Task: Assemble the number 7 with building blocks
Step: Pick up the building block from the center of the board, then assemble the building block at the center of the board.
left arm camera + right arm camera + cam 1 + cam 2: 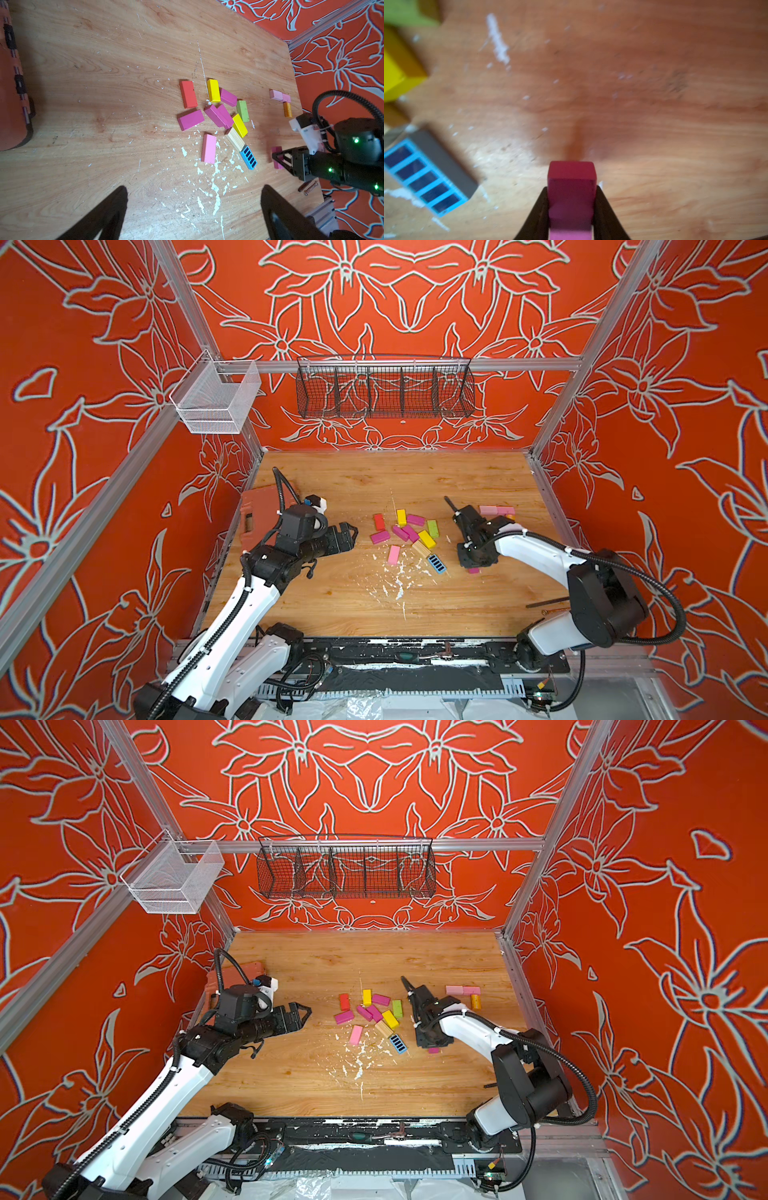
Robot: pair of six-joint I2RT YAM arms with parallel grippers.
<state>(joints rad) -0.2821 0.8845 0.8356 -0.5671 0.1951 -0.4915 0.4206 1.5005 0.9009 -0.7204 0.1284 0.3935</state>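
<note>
scuffed wooden tabletop (353,605), orange floral walls (83,456)

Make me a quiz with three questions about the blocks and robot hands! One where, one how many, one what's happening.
1. Where is the orange block? A) in the basket B) beside the two pink blocks C) on the red case
2. How many yellow blocks? A) one B) four C) two
3. The right gripper is: A) shut on a magenta block B) open, empty C) shut on nothing
Answers: B, it sits at the pink pair's end; C, only two show; A, jaws clamp it.
</note>
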